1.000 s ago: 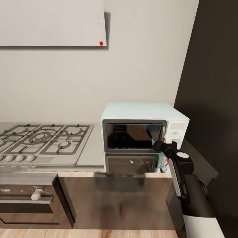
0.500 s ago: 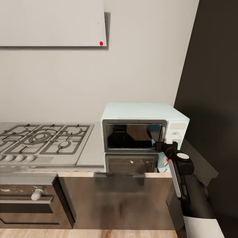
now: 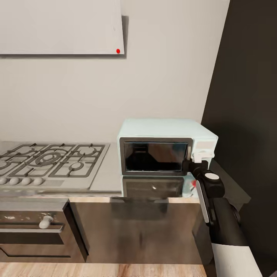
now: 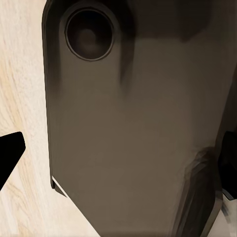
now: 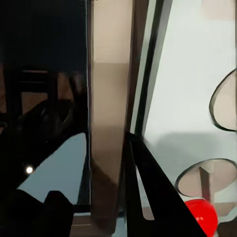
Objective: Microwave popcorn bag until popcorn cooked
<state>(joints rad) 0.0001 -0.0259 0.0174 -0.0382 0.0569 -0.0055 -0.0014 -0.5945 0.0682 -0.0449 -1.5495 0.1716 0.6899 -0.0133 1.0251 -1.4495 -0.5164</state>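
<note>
**Right gripper at the microwave door handle**

Head view: the pale mint microwave [image 3: 166, 148] stands on the grey countertop [image 3: 107, 175] at its right end, against the back wall and beside a dark tall panel [image 3: 246, 115]. Its dark glass door is closed. The gas hob [image 3: 48, 161] is set into the countertop's left part, and the black built-in oven [image 3: 34, 234] sits below it in the cabinet front. The right arm reaches up from the lower right corner, and the right gripper [image 3: 188, 166] is at the door's right edge, at the vertical beige handle [image 3: 189, 152] next to the control panel.

Left wrist view: the left gripper's [image 4: 118, 163] dark fingers [image 4: 10, 153] stand far apart with nothing between them, over a dark grey panel of the robot's own base and a strip of pale wooden floor [image 4: 22, 98].

Right wrist view: the handle [image 5: 108, 123] runs between the two dark fingers [image 5: 148, 182], which sit close on either side of it; whether they actually press it, I cannot tell. Beside it are the dark glass, the pale panel with its white knobs [image 5: 224, 101] and a red dot [image 5: 201, 215].
</note>
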